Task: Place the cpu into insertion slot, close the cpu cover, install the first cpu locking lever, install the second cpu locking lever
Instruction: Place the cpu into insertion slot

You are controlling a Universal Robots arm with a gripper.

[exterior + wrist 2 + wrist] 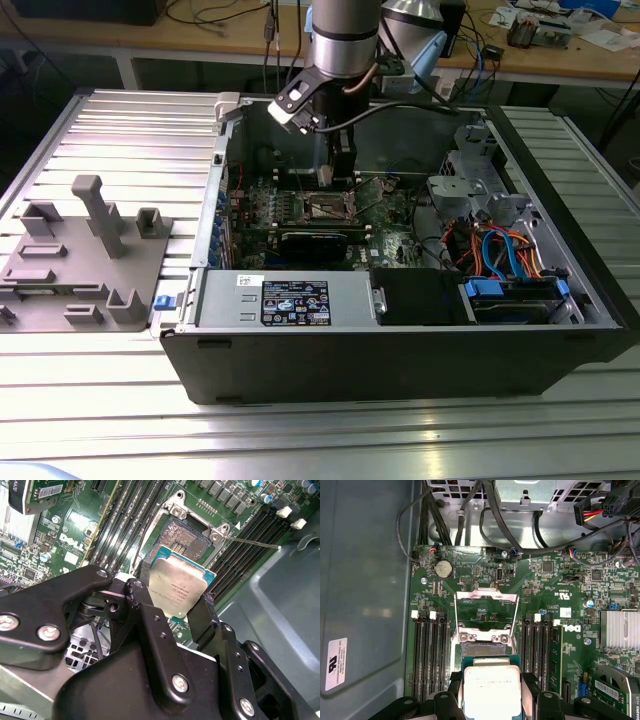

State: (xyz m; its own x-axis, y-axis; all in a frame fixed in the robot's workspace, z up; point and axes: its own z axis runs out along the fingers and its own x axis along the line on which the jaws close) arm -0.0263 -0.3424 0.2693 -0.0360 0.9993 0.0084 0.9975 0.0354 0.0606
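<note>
My gripper [175,599] is shut on the cpu [178,591], a square chip with a dull silver top on a green carrier edge, pinched by two opposite sides between black fingers [142,587]. In both wrist views the chip hangs tilted just above the board, partly over the near edge of the insertion slot [186,536] [482,644]. The slot's brownish contact field lies bare. The cpu cover [487,596] is flipped open and lies back past the slot. A thin wire locking lever [252,542] sticks out sideways, unlatched. In the exterior view the gripper [335,175] is down inside the open computer case, over the slot [328,207].
Dark memory slots [427,655] flank the socket on both sides. A long black card [315,240] lies close in front of it, with the power supply [285,298] nearer. Cables and a drive bay [500,265] fill the case at the exterior view's right. A grey fixture [85,255] stands outside.
</note>
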